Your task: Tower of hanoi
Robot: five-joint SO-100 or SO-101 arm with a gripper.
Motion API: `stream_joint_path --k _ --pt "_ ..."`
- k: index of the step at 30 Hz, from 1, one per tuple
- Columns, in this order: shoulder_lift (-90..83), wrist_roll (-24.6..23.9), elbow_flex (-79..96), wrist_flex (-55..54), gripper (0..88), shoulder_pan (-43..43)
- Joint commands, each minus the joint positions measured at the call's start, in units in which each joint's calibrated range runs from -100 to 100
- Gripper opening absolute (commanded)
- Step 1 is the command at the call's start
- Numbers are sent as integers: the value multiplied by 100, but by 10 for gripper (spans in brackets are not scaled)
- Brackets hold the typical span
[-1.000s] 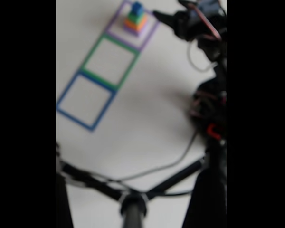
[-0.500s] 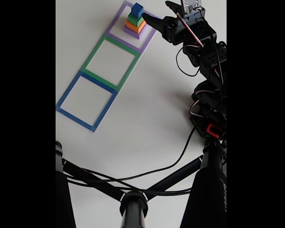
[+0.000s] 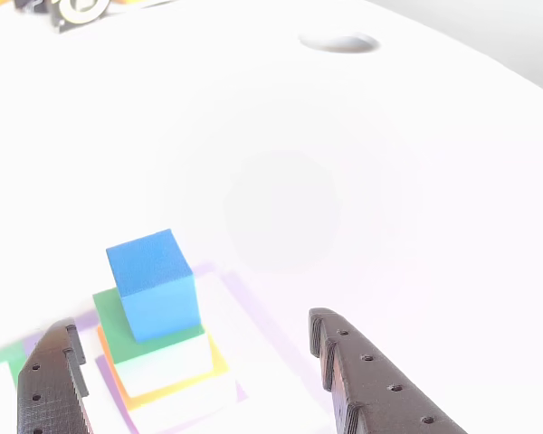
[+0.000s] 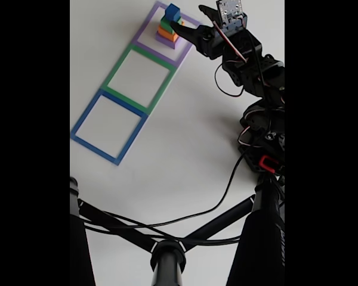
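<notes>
Tower (image 4: 169, 27) standing upright, long axis vertical, tapering to the top; sits inside purple outline (image 4: 149, 47) at far end of the row in fixed view

Four matte blocks stacked by size: purple block (image 4: 165, 40) at base, orange block (image 4: 166, 32) on it, green block (image 4: 166, 24) next, blue cube (image 4: 172, 11) on top

In other view: blue cube (image 3: 154, 284) rotated slightly against green block (image 3: 118, 327), one corner edge facing camera; orange block (image 3: 219, 362) visible as thin rim, lower blocks washed out by glare; purple block hard to make out there

Gripper (image 3: 195, 348) spread wide, nothing held; black ribbed fingers (image 3: 371, 380) on either side of the tower in other view, left one low at frame edge, right one clear of the blocks; no contact visible

In fixed view gripper (image 4: 188, 24) just beside tower on its right, one fingertip overlapping the stack at green/orange level; touching or not: cannot tell

Green outline (image 4: 110, 86) and blue outline (image 4: 83, 140) adjoining in a diagonal row on white table (image 4: 185, 149)

Arm (image 4: 256, 89) reaching in from right; black cable (image 4: 227, 185) trailing across table; tripod legs (image 4: 125, 229) in foreground
</notes>
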Motion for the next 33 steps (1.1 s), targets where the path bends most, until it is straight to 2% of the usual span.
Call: stream_joint_path --k 1,6,33 --pt "286 0 -270 -502 292 -161" --pt "746 0 -443 -883 290 -256" --pt "2296 0 -1588 -1336 264 -525"
